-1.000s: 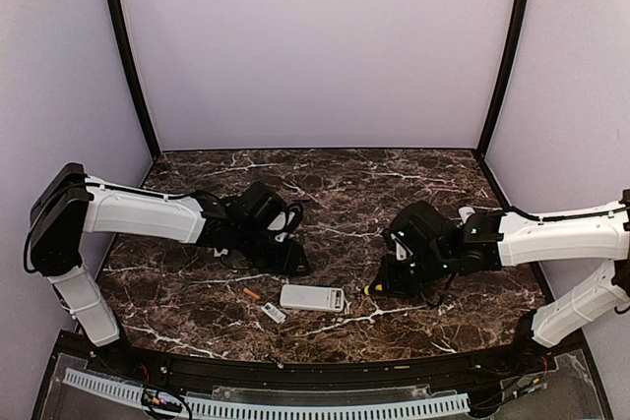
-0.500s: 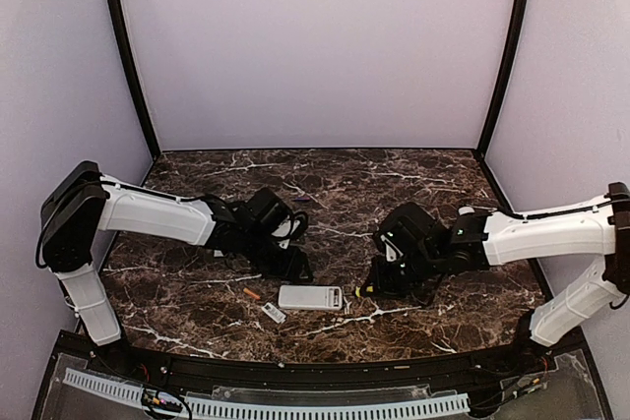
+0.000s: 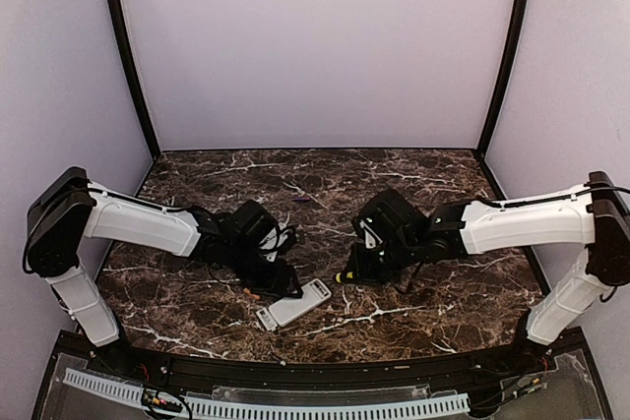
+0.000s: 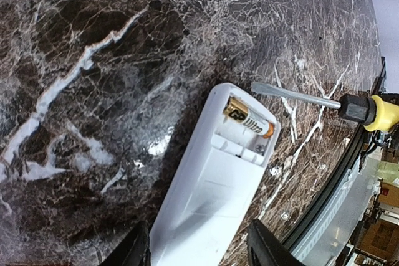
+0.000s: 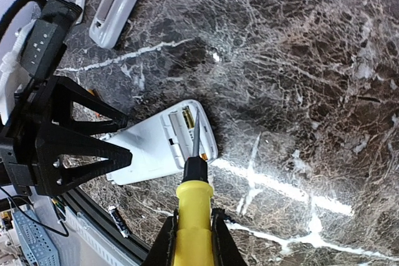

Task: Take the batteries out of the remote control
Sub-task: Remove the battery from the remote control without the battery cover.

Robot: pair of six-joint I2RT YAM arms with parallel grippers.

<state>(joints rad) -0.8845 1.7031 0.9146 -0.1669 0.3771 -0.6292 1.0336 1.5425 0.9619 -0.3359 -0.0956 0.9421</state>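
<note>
The white remote (image 4: 206, 197) lies diagonally on the marble with its back compartment open, and one orange-gold battery (image 4: 249, 118) sits inside. My left gripper (image 4: 199, 250) is part open around the remote's body, one finger on each long side; it also shows in the top view (image 3: 283, 285). My right gripper (image 5: 192, 235) is shut on the yellow-handled screwdriver (image 5: 193, 207). The screwdriver's tip rests over the open compartment beside the battery (image 5: 186, 118). In the top view the right gripper (image 3: 366, 261) is just right of the remote (image 3: 298, 304). A loose orange battery (image 3: 252, 293) lies beside the left gripper.
A second white remote (image 5: 118, 4) with an open, empty compartment lies further back, with a small white cover (image 5: 80, 1) beside it. A dark small cylinder (image 5: 117, 219) lies by the table's front rail (image 3: 295, 366). Purple walls enclose the table.
My left gripper moved toward the front and came around the remote, turning it diagonal. My right arm moved left, bringing the screwdriver tip to the remote's battery compartment.
</note>
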